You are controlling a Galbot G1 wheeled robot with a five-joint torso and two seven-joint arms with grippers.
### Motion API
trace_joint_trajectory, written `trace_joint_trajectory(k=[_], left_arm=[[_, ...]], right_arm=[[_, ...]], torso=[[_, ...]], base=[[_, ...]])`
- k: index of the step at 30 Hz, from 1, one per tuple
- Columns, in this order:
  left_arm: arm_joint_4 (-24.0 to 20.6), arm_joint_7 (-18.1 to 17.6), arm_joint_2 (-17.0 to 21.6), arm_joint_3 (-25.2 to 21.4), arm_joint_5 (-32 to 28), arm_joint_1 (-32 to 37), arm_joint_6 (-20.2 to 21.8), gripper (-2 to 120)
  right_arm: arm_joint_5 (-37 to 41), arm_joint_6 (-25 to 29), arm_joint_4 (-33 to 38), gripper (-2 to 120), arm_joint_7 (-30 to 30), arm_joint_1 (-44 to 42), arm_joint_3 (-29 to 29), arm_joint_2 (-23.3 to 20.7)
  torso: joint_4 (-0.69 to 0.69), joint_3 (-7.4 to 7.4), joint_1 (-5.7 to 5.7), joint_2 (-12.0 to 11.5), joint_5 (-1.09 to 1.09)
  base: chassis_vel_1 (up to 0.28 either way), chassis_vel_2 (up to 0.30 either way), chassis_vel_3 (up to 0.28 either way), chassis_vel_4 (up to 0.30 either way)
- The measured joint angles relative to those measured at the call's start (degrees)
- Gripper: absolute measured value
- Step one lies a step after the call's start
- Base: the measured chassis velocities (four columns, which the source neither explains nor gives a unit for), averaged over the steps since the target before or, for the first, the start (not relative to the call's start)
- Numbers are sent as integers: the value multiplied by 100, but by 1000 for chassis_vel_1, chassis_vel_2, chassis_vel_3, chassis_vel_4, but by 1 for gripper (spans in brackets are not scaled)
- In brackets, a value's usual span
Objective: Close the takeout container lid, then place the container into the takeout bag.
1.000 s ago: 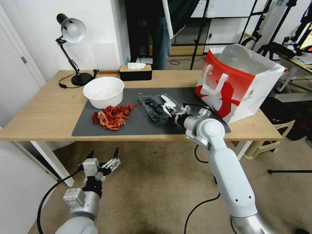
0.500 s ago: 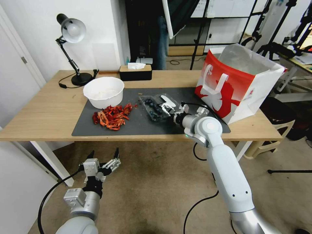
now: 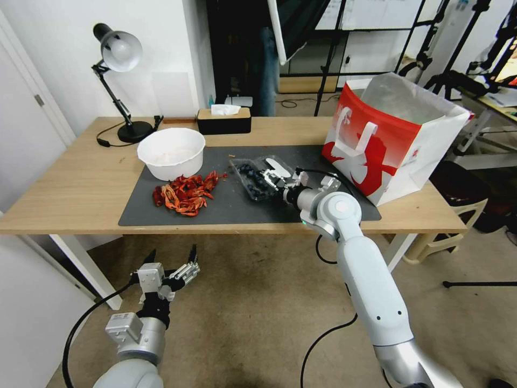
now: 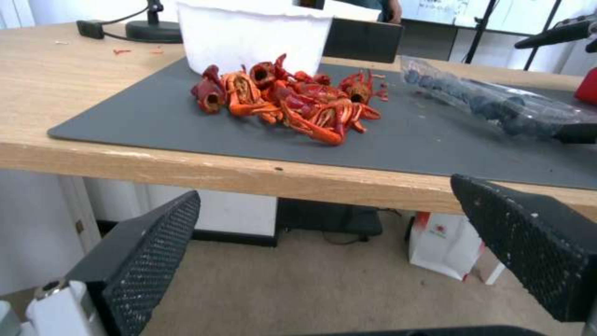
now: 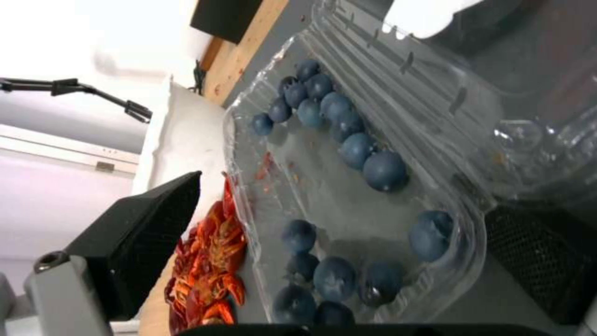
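The takeout container (image 3: 251,179) lies on the dark mat, a clear clamshell tray with blueberries (image 5: 348,196) in it. Its lid (image 3: 277,165) is swung open on the bag side and carries a white label; the right wrist view shows the lid (image 5: 447,70) beyond the tray. My right gripper (image 3: 272,181) is open at the container's near end, one finger (image 5: 149,224) on the crayfish side and the other finger (image 5: 541,252) under the lid side. The takeout bag (image 3: 388,140) stands open at the table's right. My left gripper (image 3: 171,252) hangs open below the table's front edge.
A white bowl (image 3: 171,152) and a pile of red crayfish shells (image 3: 186,193) sit on the mat (image 3: 226,207) left of the container. A desk lamp (image 3: 119,81) and a tissue box (image 3: 224,119) stand at the back. The table's front edge (image 4: 249,170) is just above the left gripper.
My right arm has moved left and forward, bringing its open gripper up to the container's near end. The left arm has stayed still.
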Motion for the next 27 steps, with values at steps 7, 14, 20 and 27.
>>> trace_joint_trajectory(k=[7,14,20,27], left_arm=[[3,-9,-13,2,0,0,-15,100],[19,-17,-17,4,2,3,-36,100],[23,-35,-13,2,3,5,-63,100],[36,-53,-15,8,4,9,-90,100]], right_arm=[[-136,46,88,100,-203,-74,-65,-8],[-157,94,262,100,-304,-171,-83,-25],[-188,101,376,100,-310,-259,-110,-3],[-231,105,538,100,-319,-401,-176,30]], torso=[[3,2,1,-2,1],[1,1,2,-2,1],[1,1,2,-2,1],[0,0,2,-2,0]], base=[[0,0,0,0],[0,0,0,0],[0,0,0,0],[0,0,0,0]])
